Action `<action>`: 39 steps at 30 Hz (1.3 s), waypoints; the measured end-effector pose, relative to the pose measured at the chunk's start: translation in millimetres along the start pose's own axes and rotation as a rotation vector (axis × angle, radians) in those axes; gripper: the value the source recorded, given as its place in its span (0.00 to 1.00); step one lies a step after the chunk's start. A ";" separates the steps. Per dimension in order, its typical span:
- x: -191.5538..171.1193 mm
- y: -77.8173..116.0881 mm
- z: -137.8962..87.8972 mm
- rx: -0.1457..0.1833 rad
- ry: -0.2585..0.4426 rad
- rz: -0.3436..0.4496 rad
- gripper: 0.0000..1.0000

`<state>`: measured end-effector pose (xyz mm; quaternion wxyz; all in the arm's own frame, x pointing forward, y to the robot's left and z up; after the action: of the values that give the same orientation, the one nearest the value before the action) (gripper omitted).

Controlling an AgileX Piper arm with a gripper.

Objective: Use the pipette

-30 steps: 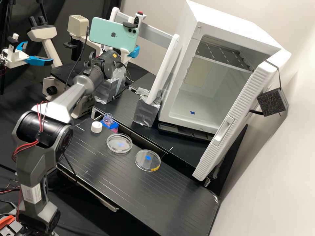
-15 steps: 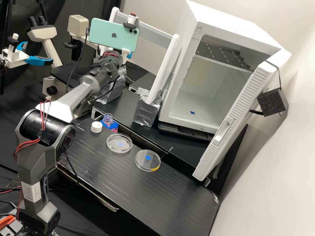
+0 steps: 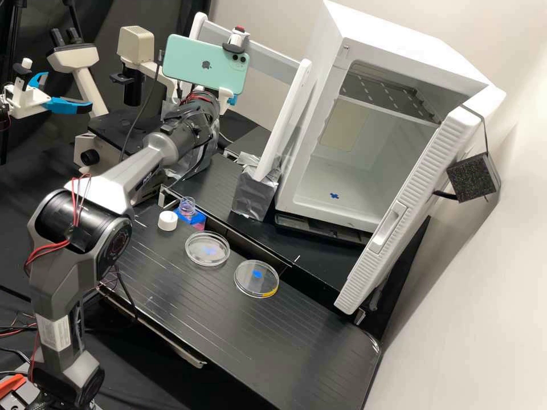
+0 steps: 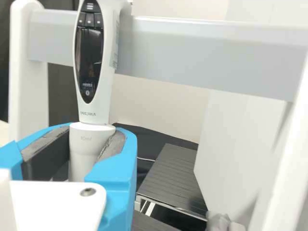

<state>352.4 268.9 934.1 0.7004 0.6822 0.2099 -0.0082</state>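
Upper middle of the high view: the arm (image 3: 133, 167) and its load shift. Pipette (image 4: 98, 108) swings left over the first half-second, then comes back right and slightly down. The phone (image 3: 204, 64) mounted on the arm slides right and down in that second stretch. Background rack (image 3: 273, 67) holds its place throughout, so the pipette is travelling with the arm. Reads as the end of a carry, the pipette being set back on the rack; no liquid work now, by the look of it.

Pincer (image 4: 91, 144) is clenched on the pipette, padded blue fingers either side of the pale collar. Grip looks sound.

Pipette, left of centre in the wrist view: near upright, slight lean. White body, dark glossy oval panel on the front, small grey buttons above it, plain collar below. Red-topped head in the high view, just by the phone's right end.

Left of centre in the high view, on the table (image 3: 307, 347): white cap (image 3: 167, 221) off, beside the open bottle (image 3: 187, 207); two clear dishes (image 3: 207, 250) further right. Likely next: open the gripper and leave the pipette on the rack. Main risk: knocking the rack while turning, or the pipette twisting in the grip.
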 end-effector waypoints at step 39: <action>-11.0 -6.6 12.6 0.011 -0.028 0.097 1.00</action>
<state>344.0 253.4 931.0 0.6991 0.6951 0.1667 0.0152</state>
